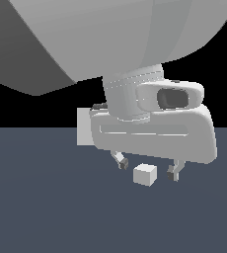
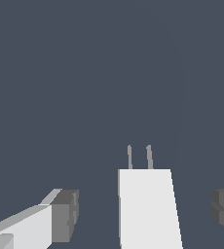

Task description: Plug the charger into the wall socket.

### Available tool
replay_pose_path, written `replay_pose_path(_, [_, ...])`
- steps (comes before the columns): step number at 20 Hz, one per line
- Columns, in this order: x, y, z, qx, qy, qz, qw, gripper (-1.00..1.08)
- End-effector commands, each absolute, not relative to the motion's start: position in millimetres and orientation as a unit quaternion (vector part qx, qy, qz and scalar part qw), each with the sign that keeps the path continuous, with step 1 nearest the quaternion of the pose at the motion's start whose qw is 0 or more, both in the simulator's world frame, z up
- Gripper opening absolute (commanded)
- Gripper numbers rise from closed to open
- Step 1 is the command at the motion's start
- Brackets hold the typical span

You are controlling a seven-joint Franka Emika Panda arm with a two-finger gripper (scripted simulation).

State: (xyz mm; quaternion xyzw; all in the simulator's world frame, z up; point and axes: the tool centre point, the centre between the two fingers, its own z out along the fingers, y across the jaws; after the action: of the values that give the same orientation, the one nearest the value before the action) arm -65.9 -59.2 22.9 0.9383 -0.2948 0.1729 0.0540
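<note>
The charger (image 1: 145, 174) is a small white-grey cube lying on the dark blue-grey floor. In the wrist view the charger (image 2: 147, 208) shows two thin prongs at one end. My gripper (image 1: 147, 169) hangs just above it, open, with a dark fingertip on either side and a clear gap to each. The fingertips (image 2: 65, 214) touch nothing. The wall socket (image 1: 83, 127) is a flat light-grey panel standing upright behind the hand at the exterior view's left. The hand hides most of it, and its centre does not show.
The arm's large pale link (image 1: 110, 39) fills the upper part of the exterior view. The dark blue-grey floor (image 1: 46, 207) stretches around the charger, with black background above its far edge.
</note>
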Motion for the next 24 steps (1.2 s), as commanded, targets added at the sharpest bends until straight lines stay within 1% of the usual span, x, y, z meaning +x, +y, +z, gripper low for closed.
replay_pose_path(1, [-65.7, -59.0, 15.8, 0.938, -0.295, 0.173, 0.054, 1.0])
replay_pose_path(5, [-65.6, -59.1, 11.9, 0.938, -0.295, 0.173, 0.054, 1.0])
replay_pose_path(6, [-65.6, -59.1, 11.9, 0.938, -0.295, 0.173, 0.054, -1.0])
replay_pose_path(18, [-64.9, -58.7, 13.0, 0.939, -0.293, 0.174, 0.053, -1.0])
replay_pose_path(24, [-56.9, -46.9, 24.7, 0.949, -0.257, 0.176, 0.047, -1.0])
